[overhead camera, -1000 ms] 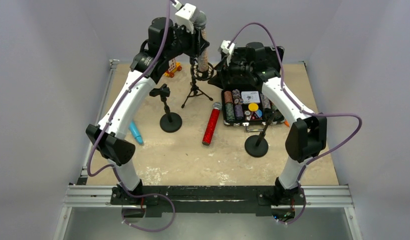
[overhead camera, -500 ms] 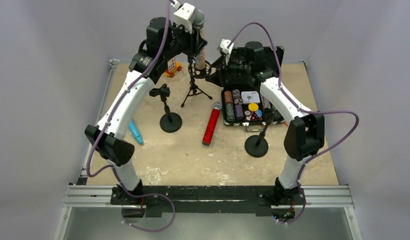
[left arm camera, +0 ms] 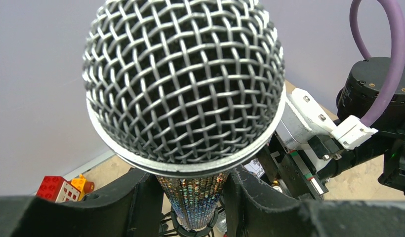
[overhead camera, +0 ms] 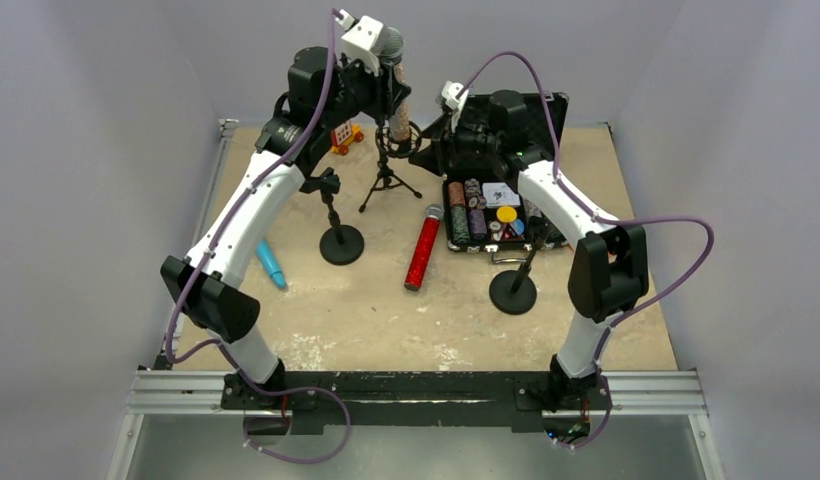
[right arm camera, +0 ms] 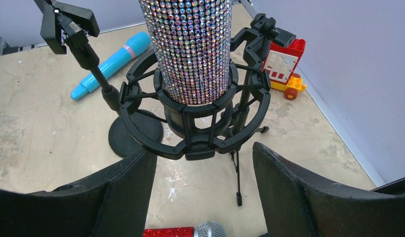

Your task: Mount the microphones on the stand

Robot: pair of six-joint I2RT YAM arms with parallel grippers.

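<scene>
Both arms have edged left, and the tripod stand (overhead camera: 385, 183) has shifted with them. Left tool (left arm camera: 193, 197) pinches the silver-glitter microphone (left arm camera: 183, 84), whose base is seated in the shock mount (right arm camera: 195, 143). Right tool (right arm camera: 205, 173) is spread either side of that mount. An off-axis push could tip the light stand. Open case (overhead camera: 447, 215) holds poker chips (overhead camera: 476, 222), with the red-glitter microphone (overhead camera: 423, 248) beside it.
</scene>
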